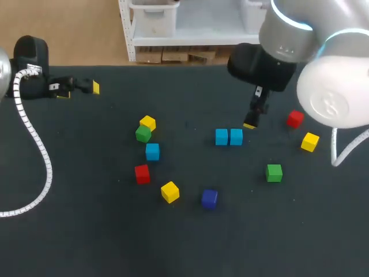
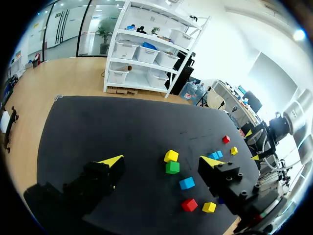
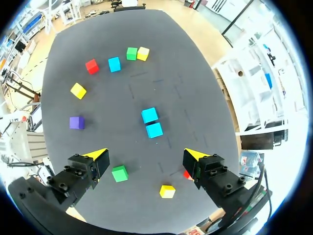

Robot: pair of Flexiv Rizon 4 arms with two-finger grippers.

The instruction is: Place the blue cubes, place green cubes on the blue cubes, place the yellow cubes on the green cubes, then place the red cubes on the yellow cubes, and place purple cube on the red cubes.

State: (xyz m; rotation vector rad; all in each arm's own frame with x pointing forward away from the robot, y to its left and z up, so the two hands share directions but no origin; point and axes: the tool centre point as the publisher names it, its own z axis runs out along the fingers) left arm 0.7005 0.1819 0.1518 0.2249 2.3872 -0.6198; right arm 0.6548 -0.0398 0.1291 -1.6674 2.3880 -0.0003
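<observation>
Two blue cubes [image 1: 229, 137] sit side by side mid-table, just ahead of my open, empty right gripper [image 3: 145, 155], which hangs above the table [image 1: 86, 231] beside them [image 1: 252, 122]. A third blue cube [image 1: 152, 151] lies to the left, below a touching green cube [image 1: 143, 134] and yellow cube [image 1: 147, 122]. A red cube [image 1: 142, 173], a yellow cube [image 1: 169, 191] and the purple cube [image 1: 209, 198] lie nearer the front. At the right are a green cube [image 1: 274, 172], a yellow cube [image 1: 309, 141] and a red cube [image 1: 295, 119]. My left gripper [image 1: 79, 91] stands open and empty at the far left.
A white ribbed cable [image 1: 34, 144] from my left arm loops across the table's left part. My right arm's bulky white body [image 1: 328, 92] overhangs the right back corner. In the left wrist view the green cube [image 2: 172, 167] and yellow cube [image 2: 170, 155] lie ahead of its fingers.
</observation>
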